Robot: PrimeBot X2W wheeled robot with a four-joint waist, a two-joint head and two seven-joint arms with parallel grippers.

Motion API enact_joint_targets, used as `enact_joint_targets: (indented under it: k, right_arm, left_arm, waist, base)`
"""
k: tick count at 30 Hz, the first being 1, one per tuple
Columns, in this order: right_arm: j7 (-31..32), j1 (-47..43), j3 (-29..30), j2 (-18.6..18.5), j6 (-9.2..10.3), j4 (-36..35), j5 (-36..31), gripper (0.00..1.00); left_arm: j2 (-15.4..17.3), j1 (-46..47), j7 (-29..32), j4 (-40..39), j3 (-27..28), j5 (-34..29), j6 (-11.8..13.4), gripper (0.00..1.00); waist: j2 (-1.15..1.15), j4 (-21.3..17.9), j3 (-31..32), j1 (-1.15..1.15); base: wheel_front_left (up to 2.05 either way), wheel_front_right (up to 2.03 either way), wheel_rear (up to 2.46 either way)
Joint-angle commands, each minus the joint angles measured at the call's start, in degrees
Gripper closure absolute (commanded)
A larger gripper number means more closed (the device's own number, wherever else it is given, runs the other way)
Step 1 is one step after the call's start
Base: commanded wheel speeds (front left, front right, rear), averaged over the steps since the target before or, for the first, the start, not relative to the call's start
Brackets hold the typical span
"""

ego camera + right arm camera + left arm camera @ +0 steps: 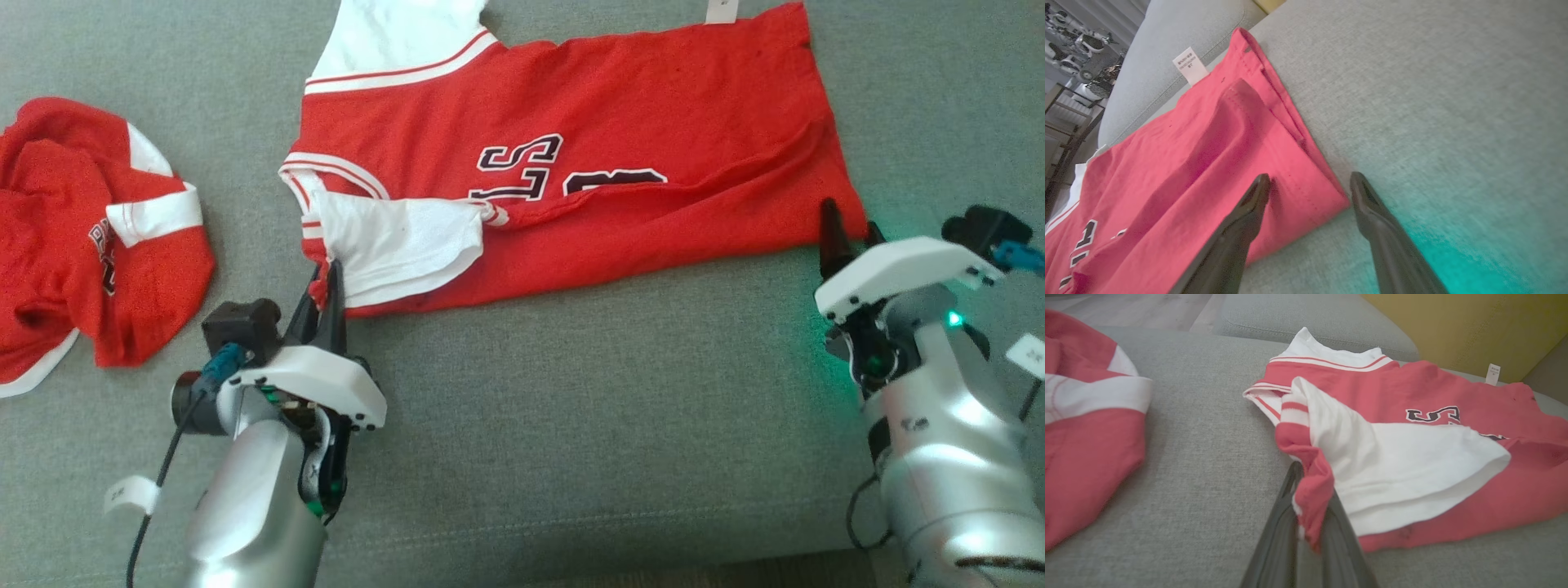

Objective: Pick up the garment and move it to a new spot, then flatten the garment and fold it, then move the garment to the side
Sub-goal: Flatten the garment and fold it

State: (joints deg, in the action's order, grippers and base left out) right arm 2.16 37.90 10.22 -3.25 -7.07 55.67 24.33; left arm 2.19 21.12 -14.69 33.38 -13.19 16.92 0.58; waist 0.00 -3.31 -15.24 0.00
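Observation:
The garment (pixel 588 155) is a red jersey with white sleeves and dark lettering, lying lengthwise on the grey couch seat. My left gripper (pixel 325 290) is shut on the red cloth of its near shoulder (pixel 1310 486), which rises pinched between the two dark fingers (pixel 1274 535). My right gripper (pixel 849 237) stands open at the garment's near hem corner (pixel 1331 196); one finger (pixel 1249 212) lies over the red cloth and the other (pixel 1372 212) over bare cushion beside it.
A second red and white garment (pixel 90 237) lies crumpled at the left of the couch seat (pixel 571 425). A white care label (pixel 722 10) sticks out at the far hem. A back cushion (pixel 1306 314) and a yellow cushion (pixel 1453 322) lie beyond.

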Motion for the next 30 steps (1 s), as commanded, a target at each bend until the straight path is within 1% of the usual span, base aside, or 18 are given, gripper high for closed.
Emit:
enact_joint_targets:
  k: [1,2,3,4,9,13,17,19,23,30]
  right_arm:
    - [0.5,2.5,-1.6,0.2,-0.42,0.0,0.9,0.0]
    - [0.8,3.1,-2.1,0.3,-0.42,0.9,1.1,0.0]
    - [1.1,3.5,-2.7,0.3,-0.42,1.6,1.3,0.56]
    - [1.3,3.9,-3.4,0.3,-0.42,2.1,1.6,1.0]
    - [0.4,4.6,-6.3,-0.3,-0.42,2.9,3.4,1.0]
    - [-0.9,3.3,-8.2,-2.0,-0.42,3.0,4.9,1.0]
    - [-0.6,1.5,-10.3,-3.6,-0.42,2.5,6.8,1.0]
    - [0.8,-0.3,-11.8,-4.5,-0.42,1.3,8.7,1.0]
    - [3.5,-3.7,-13.9,-6.5,-0.42,-1.1,11.3,1.0]
    - [8.7,-10.5,-15.8,-9.2,-0.42,-6.5,15.0,1.0]
  left_arm:
    - [0.7,1.3,-0.3,-1.9,0.9,0.3,0.4,1.0]
    - [0.7,1.4,-0.3,-1.9,0.7,0.3,0.5,1.0]
    - [0.7,1.5,-0.3,-1.8,0.5,0.2,0.6,1.0]
    - [0.7,1.6,-0.3,-1.8,0.4,0.2,0.7,1.0]
    - [0.7,1.8,-0.3,-1.6,0.6,-0.1,0.9,1.0]
    - [0.7,1.4,-0.3,-0.2,1.0,-0.4,0.2,1.0]
    - [1.0,0.5,-0.3,1.2,1.6,-0.6,-0.5,1.0]
    - [1.3,-0.4,-0.3,2.9,1.5,-0.5,-1.4,1.0]
    - [1.6,-1.4,-0.3,4.5,1.2,-0.1,-2.4,1.0]
    - [2.4,-4.8,0.9,5.0,0.2,0.7,-3.8,1.0]
  waist:
    - [0.0,0.1,-0.3,0.0]
    - [0.0,0.2,-0.4,0.0]
    - [0.0,0.2,-0.4,0.0]
    - [0.0,0.2,-0.5,0.0]
    - [0.0,0.1,-0.5,0.0]
    - [0.0,0.0,0.9,0.0]
    - [0.0,-0.4,2.9,0.0]
    - [0.0,-0.8,4.6,0.0]
    - [0.0,-1.2,7.0,0.0]
    - [0.0,-1.9,10.9,0.0]
  base:
    - [0.0,0.0,0.0]
    - [0.0,0.0,0.0]
    - [0.0,0.0,0.0]
    - [0.0,0.0,0.0]
    - [0.0,0.0,0.0]
    - [0.0,0.0,0.0]
    - [0.0,0.0,0.0]
    - [0.0,0.0,0.0]
    - [0.0,0.0,0.0]
    - [0.0,0.0,0.0]
